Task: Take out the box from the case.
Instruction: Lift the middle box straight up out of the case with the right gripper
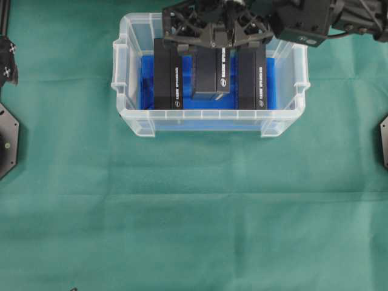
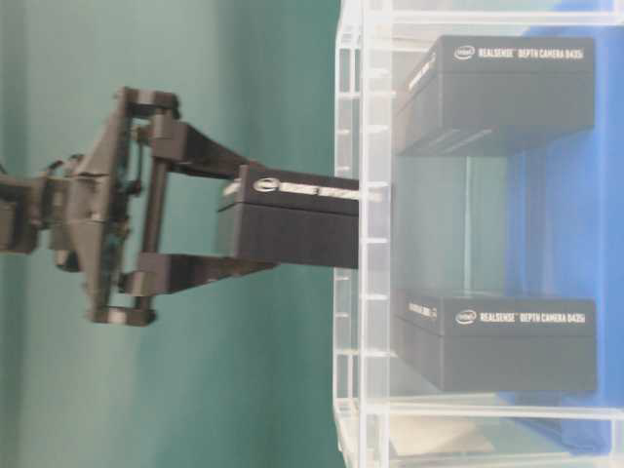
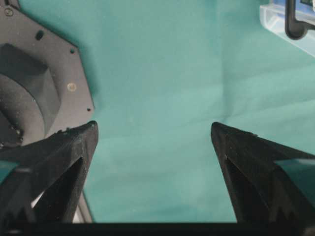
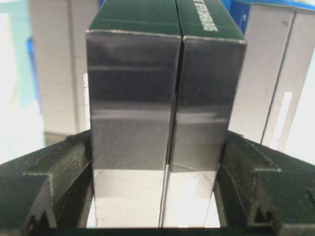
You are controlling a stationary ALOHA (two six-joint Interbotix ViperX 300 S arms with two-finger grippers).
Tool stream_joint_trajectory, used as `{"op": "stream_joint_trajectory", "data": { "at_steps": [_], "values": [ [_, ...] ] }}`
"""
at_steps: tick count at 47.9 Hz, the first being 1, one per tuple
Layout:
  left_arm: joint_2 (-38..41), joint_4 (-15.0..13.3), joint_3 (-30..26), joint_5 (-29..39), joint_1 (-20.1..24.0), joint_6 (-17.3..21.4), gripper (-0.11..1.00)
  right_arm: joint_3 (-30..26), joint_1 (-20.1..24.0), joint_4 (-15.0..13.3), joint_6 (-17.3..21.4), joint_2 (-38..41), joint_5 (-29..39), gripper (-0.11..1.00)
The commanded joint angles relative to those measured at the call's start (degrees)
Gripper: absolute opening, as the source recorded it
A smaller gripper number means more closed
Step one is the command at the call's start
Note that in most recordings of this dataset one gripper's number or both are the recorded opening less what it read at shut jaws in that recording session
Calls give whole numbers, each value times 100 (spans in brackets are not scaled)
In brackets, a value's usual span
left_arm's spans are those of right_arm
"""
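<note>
Meanwhile, matte black rectangular box (image 1: 212,76) in right pincer (image 1: 213,37); left pincer (image 3: 153,147) spread.

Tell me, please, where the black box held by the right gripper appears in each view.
Overhead: the held box is top centre, above the case, between two other boxes.
Table-level: the box is centre-left, between the right gripper fingers, partly past the case rim.
Left wrist: not in view; only the open left gripper over cloth.
Right wrist: the box fills the centre.
Shared landmark: the clear case.
</note>
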Motion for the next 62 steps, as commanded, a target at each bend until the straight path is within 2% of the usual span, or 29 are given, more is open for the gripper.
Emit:
{"op": "stream_joint_trajectory", "data": {
  "at_steps": [1,11,31,62],
  "values": [
    [-18,0,-105,-18,0,18,95,-360,0,-9,-26,-334,211,66],
    [-18,-9,-97,-18,0,18,95,-809,0,-18,-88,-334,694,66],
    [-9,-9,-114,-18,0,9,95,-1371,9,-44,-123,-343,1063,66],
    [-9,-9,-114,-18,0,-9,95,-1433,0,-44,-141,-334,1230,66]
  ]
}}
